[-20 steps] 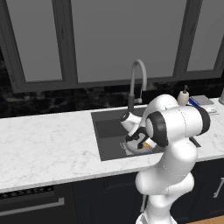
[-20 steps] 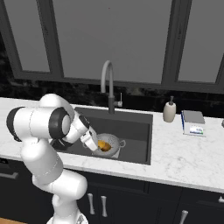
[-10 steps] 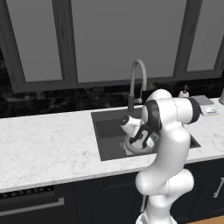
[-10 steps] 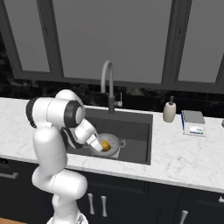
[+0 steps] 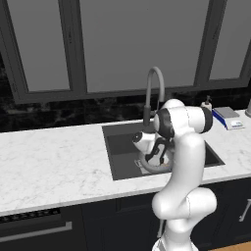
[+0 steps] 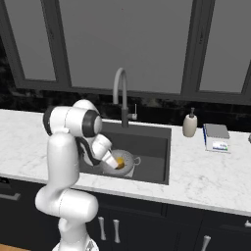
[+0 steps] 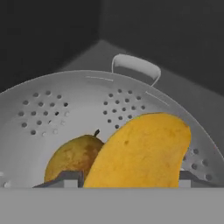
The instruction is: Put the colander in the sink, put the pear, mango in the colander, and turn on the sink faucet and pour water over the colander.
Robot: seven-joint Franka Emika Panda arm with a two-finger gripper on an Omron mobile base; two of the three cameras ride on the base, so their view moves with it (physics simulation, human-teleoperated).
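Both fruits in colander (image 7: 65, 109) in sink (image 6: 152, 147) — mango (image 7: 140, 151) touching pear (image 7: 72, 157); claw (image 7: 124, 177) pinching mango, fingertips at either side.

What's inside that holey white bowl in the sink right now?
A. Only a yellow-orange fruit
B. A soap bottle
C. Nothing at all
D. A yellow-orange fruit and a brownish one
D: the hand view shows the mango and the pear lying side by side inside the colander, which sits in the sink.
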